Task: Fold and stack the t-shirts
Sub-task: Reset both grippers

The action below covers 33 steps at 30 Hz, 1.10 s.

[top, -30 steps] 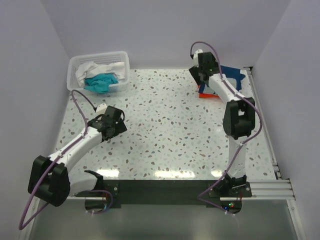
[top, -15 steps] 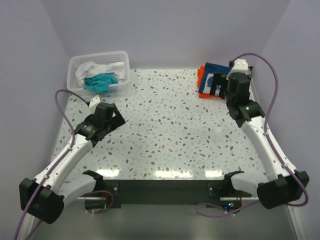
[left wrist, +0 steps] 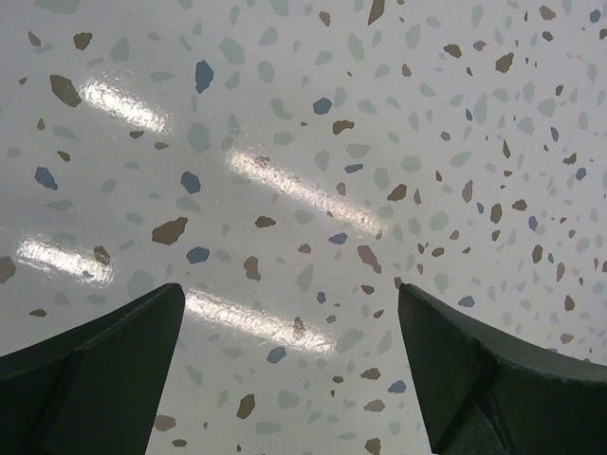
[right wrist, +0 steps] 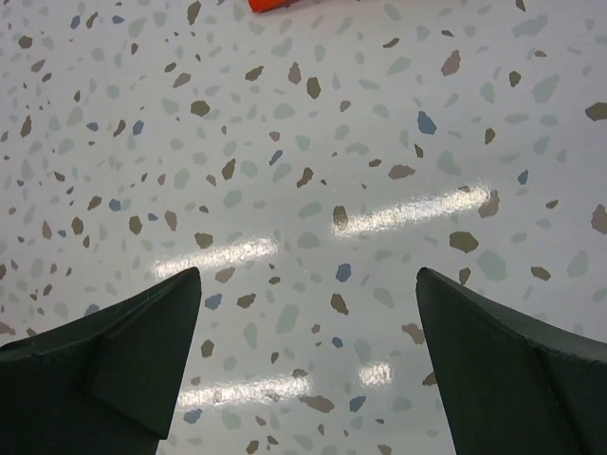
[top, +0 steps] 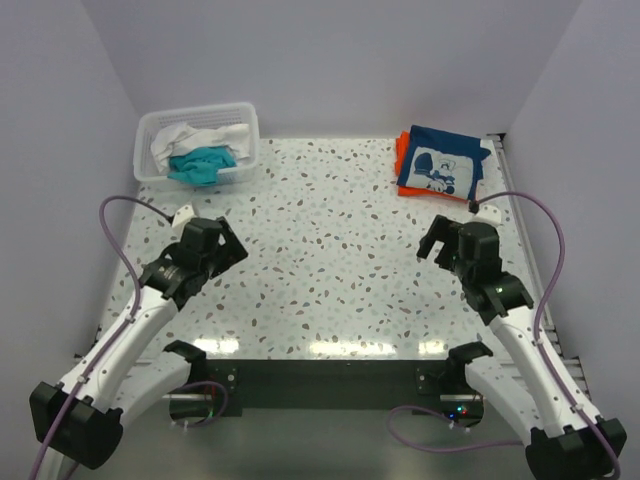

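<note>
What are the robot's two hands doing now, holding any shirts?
Left black two-finger gripper: open, holding nothing.
Right black two-finger gripper: open, holding nothing.

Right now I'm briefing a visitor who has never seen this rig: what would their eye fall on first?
The navy blue t-shirt, folded on top of the orange t-shirt in the far right corner, stands out most. Next comes the white basket in the far left corner, holding a crumpled teal t-shirt and white t-shirt. The left gripper and right gripper hover open over the speckled table.
</note>
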Each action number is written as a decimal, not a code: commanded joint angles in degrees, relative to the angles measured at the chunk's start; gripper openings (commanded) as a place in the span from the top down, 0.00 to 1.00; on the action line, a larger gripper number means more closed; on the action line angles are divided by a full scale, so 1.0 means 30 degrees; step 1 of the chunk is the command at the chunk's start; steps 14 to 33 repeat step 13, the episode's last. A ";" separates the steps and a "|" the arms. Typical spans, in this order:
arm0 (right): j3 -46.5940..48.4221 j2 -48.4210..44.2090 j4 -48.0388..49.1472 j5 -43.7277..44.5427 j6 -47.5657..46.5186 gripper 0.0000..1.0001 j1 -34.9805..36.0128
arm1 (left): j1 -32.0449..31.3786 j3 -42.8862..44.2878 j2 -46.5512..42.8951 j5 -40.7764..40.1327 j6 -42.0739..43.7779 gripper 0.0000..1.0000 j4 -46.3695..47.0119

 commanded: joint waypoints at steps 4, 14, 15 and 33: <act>-0.0167 -0.0813 -0.0235 0.0089 0.0916 0.01 -0.0043 | 0.0112 -0.0169 -0.1493 -0.0763 -0.1152 0.00 -0.1097; -0.0254 -0.0988 -0.0031 0.0089 0.0594 0.01 -0.0014 | 0.0112 -0.0110 -0.2022 -0.1057 -0.1418 0.00 -0.1713; -0.0254 -0.0988 -0.0031 0.0089 0.0594 0.01 -0.0014 | 0.0112 -0.0110 -0.2022 -0.1057 -0.1418 0.00 -0.1713; -0.0254 -0.0988 -0.0031 0.0089 0.0594 0.01 -0.0014 | 0.0112 -0.0110 -0.2022 -0.1057 -0.1418 0.00 -0.1713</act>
